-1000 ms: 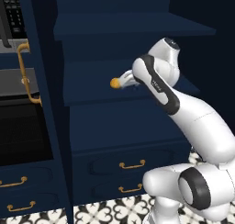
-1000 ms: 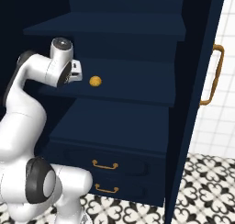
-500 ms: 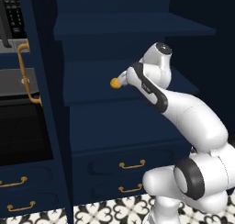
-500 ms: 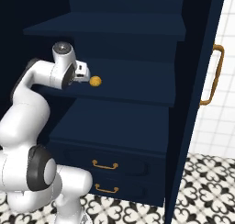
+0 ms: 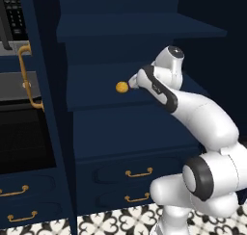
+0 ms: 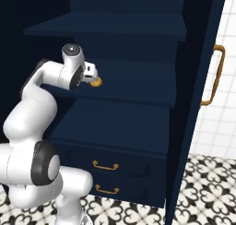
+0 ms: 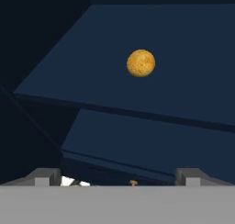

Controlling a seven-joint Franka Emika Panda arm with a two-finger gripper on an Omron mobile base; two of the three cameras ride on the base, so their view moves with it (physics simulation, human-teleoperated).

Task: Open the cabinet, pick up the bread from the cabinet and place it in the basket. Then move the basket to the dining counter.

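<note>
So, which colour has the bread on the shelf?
Golden-orange, speckled; the bread shows best in the hand view.

Arm (image 5: 202,118): glossy white rounded links, dark grey joint bands, grey end cap at 12 o'clock. Bulbous white base. No cables visible.

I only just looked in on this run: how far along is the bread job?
Done: the cabinet stands open, shelves exposed. In hand: the gripper, jaws wide and empty, is at the shelf pointing at the bread, which lies on the shelf ahead of the fingertips, not yet gripped. Left: grasp it, put it in the basket, then carry the basket to the dining counter.
</note>
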